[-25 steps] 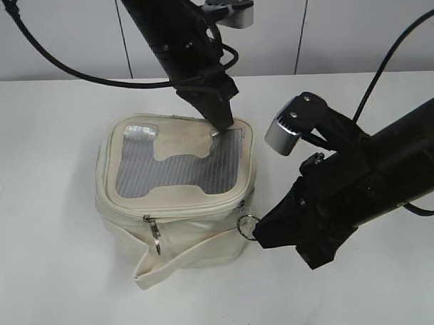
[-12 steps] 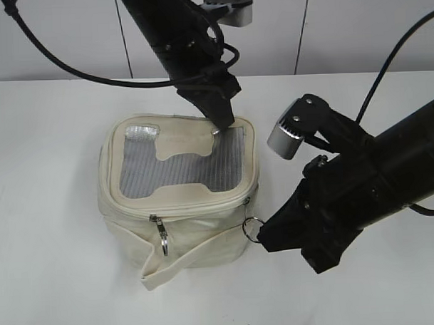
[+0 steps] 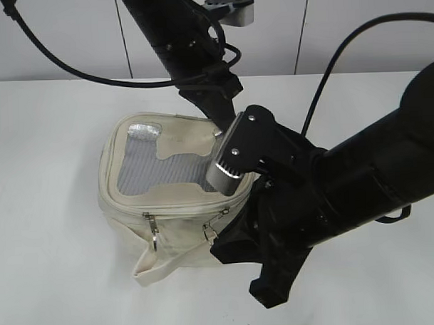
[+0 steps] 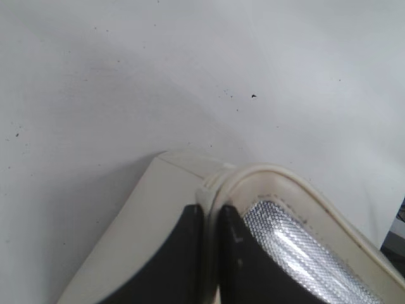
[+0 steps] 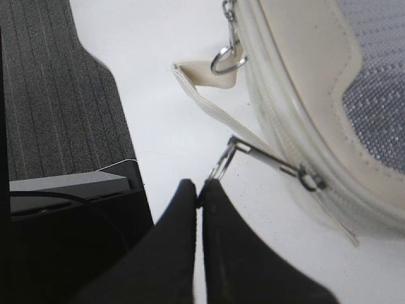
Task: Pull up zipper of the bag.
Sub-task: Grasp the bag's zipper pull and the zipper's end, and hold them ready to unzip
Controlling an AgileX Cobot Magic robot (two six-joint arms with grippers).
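My right tool [image 5: 201, 187] is pinched on the ring pull [image 5: 221, 166] of one zipper [image 5: 304, 174] slider, dragging it along the front rim of the bag [image 3: 169, 221] mid-worktop [image 3: 47, 211]. My left tool [image 4: 212, 218] clamps the rear rim so the bag can't slide. The loose strap [image 5: 209, 104] and second slider [image 3: 152, 225] sit close ahead; my right arm blocks the exterior view.

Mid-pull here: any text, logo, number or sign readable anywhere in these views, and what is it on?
None readable.
Bag: plain cream, no brand or label showing.
Mesh panel: weave only, no print.
Ring pull in the right end effector: bare metal, no marking visible.
Table: blank.
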